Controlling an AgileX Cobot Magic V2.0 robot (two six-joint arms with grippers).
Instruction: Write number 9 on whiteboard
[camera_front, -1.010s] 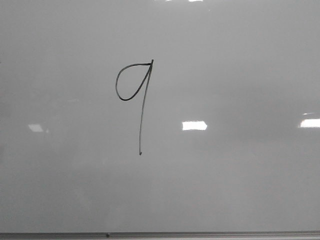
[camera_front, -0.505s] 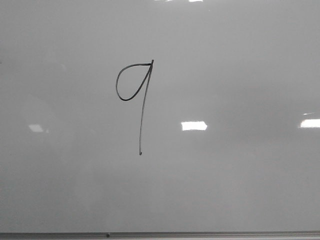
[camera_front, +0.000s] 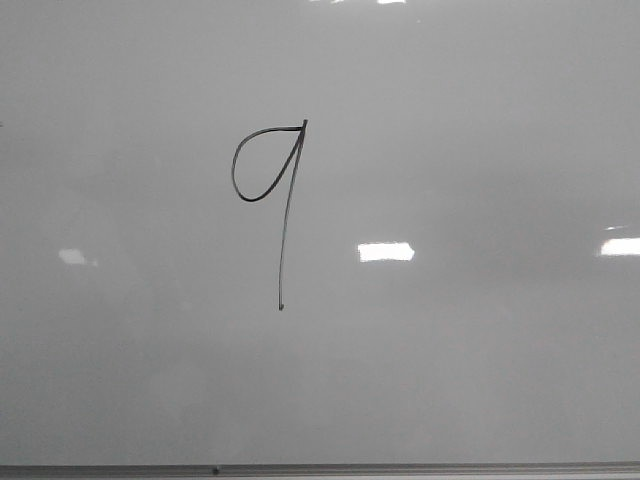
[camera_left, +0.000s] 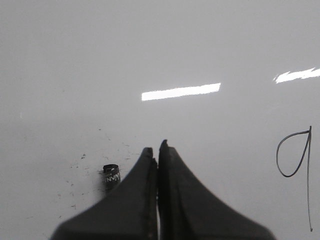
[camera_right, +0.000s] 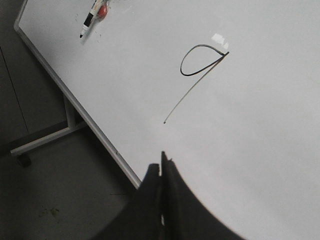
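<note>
The number 9 (camera_front: 281, 200) is drawn in thin black line on the whiteboard (camera_front: 480, 380), a teardrop loop with a long slanted tail. It also shows in the left wrist view (camera_left: 300, 165) and in the right wrist view (camera_right: 200, 70). Neither gripper shows in the front view. My left gripper (camera_left: 157, 150) is shut and empty above the whiteboard (camera_left: 200, 45), well to the side of the figure. My right gripper (camera_right: 162, 162) is shut and empty over the whiteboard (camera_right: 260, 150) near its metal edge (camera_right: 90, 125), short of the tail's end.
A small black marker cap (camera_left: 111, 176) lies on the board beside my left fingers, among dark specks. A marker (camera_right: 88, 20) and a small red object (camera_right: 102, 11) lie near the board's far corner. The board's stand leg (camera_right: 45, 137) and dark floor lie beyond the edge.
</note>
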